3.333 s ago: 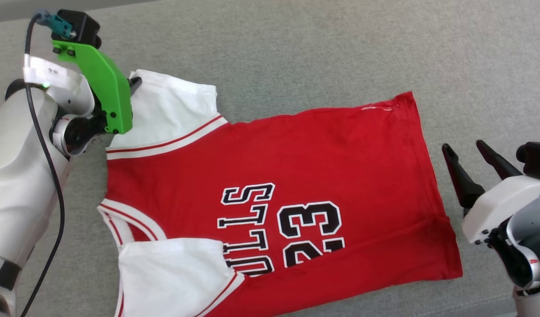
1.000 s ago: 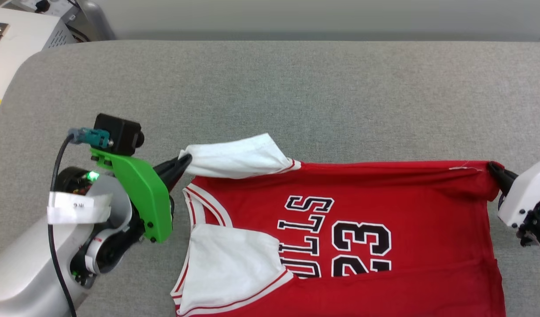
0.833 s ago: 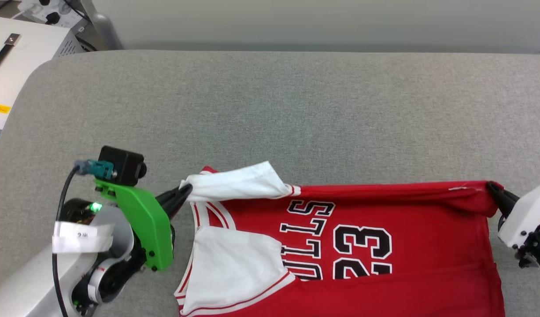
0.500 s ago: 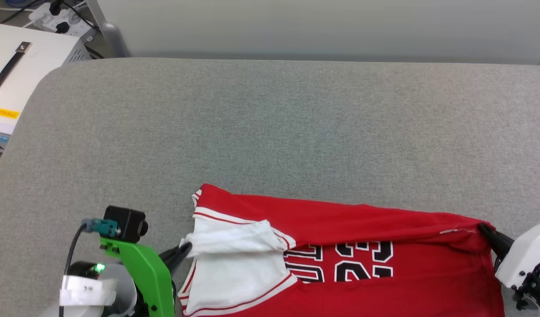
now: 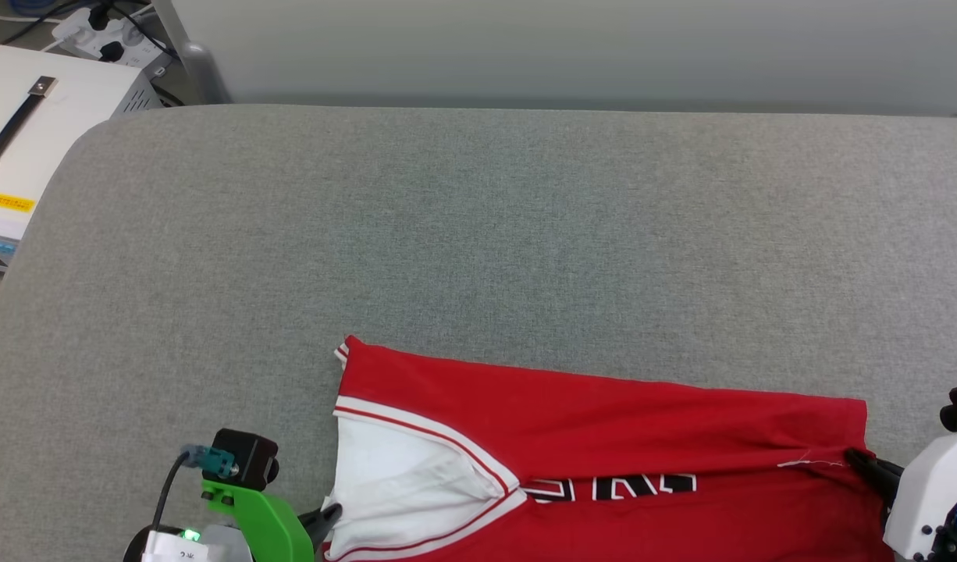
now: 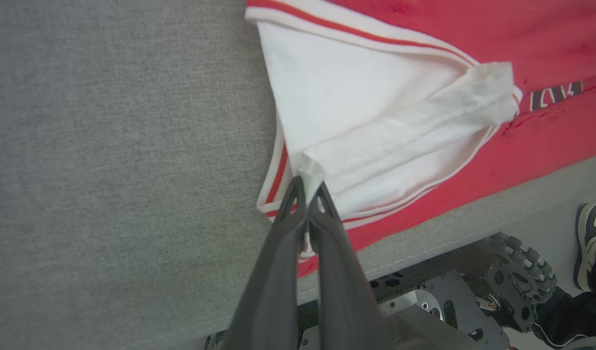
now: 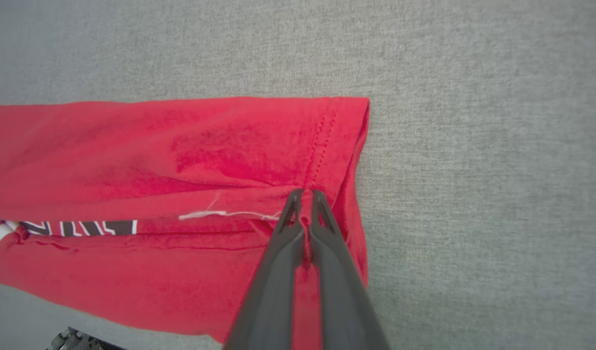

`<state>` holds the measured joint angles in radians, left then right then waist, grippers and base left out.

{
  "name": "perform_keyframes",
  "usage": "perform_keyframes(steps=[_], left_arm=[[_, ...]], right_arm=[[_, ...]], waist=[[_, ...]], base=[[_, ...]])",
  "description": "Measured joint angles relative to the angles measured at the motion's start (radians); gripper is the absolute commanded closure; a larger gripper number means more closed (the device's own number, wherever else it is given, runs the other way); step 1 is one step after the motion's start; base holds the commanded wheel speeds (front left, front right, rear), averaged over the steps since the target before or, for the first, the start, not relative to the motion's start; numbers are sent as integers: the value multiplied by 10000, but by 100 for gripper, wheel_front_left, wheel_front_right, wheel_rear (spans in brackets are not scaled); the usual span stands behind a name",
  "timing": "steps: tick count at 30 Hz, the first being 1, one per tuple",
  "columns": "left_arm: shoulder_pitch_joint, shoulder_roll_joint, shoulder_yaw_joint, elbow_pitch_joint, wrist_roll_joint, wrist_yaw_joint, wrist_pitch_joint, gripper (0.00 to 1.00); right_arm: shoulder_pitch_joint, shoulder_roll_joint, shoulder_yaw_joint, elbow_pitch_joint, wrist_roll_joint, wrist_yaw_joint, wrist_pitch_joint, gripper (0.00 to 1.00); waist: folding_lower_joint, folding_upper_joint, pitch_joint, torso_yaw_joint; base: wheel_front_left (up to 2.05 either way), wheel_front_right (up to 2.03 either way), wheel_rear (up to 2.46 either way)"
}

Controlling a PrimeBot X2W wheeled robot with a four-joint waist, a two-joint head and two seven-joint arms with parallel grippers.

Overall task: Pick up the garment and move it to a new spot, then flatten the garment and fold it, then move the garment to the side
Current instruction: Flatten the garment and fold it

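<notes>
The garment (image 5: 603, 437), a red jersey with white sleeves, lies at the near edge of the grey table, its far half folded over toward me so that just a strip of black lettering shows. My left gripper (image 5: 332, 513) is shut on the corner of the white sleeve (image 6: 376, 112); in the left wrist view the gripper (image 6: 307, 187) pinches the sleeve hem. My right gripper (image 5: 855, 457) is shut on the red hem corner; in the right wrist view the gripper (image 7: 304, 197) clamps the fabric (image 7: 157, 155) beside a loose white thread.
The grey table (image 5: 478, 234) stretches far beyond the garment. A white box (image 5: 33, 133) with a black handle stands off its left end. In the left wrist view the robot's wheeled base (image 6: 473, 301) and a person's shoe (image 6: 587, 238) show below the table edge.
Both grippers have drawn the far edge of the garment toward me, folding it over the front and covering most of the lettering. The head camera has tilted up, showing more of the table.
</notes>
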<state>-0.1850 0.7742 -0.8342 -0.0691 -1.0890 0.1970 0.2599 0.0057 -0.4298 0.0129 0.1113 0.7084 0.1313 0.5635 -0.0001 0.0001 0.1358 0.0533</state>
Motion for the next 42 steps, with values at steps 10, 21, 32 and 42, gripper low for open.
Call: perform_keyframes(steps=[10, 21, 32, 42], left_arm=[[-8, -284, -196, 577, 155, -324, -228, 0], [-7, -570, 560, 376, 270, -134, -1705, 0], [-123, -1333, 1687, 654, 1918, 290, -4995, 0], [151, -2142, 3806, 823, 4008, -100, -5158, 0]], right_arm=[[141, -286, 420, 48, -182, 0, -65, 0], [387, -255, -67, -830, -217, 0, 617, 0], [377, 2015, -2274, -1252, -1626, 0, 1894, 0], [88, 3076, -3452, -368, -2311, 0, 1693, 0]], waist=[[0, 0, -9, -36], [0, 0, -578, -104], [0, 0, -506, -120], [0, 0, -204, 19]], base=[[0, 0, 0], [0, 0, 0], [0, 0, 0], [0, 0, 0]])
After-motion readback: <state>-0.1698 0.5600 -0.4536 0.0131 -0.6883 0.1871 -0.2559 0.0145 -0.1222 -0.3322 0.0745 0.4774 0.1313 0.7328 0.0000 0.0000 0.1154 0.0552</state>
